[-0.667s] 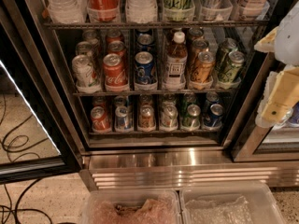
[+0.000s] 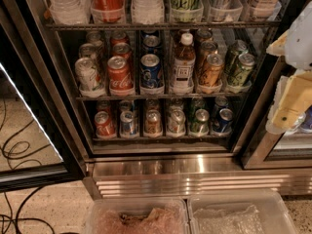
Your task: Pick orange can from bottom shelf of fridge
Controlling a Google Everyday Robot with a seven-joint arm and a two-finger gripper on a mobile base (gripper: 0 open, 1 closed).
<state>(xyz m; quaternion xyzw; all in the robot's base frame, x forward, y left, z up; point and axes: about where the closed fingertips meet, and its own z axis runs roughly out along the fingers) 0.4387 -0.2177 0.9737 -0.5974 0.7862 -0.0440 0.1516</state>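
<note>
The fridge [image 2: 73, 145] stands open in front of me. Its bottom shelf [image 2: 161, 138] holds a row of small cans in clear trays. The orange can [image 2: 152, 122] stands third from the left in that row, copper-bodied with a silver top, between a blue-white can [image 2: 128, 123] and a silver can [image 2: 175, 122]. A red can [image 2: 105, 124] is at the left end. My gripper [image 2: 288, 77] hangs at the right edge of the view, in front of the door frame, above and well to the right of the orange can, holding nothing that I can see.
The rack above [image 2: 161, 95] carries taller cans and a bottle [image 2: 184, 62]. A ribbed steel base [image 2: 195, 179] runs under the shelves. Two clear plastic bins [image 2: 190, 213] sit on the floor below it. Cables [image 2: 19, 150] lie on the floor at left behind the glass door.
</note>
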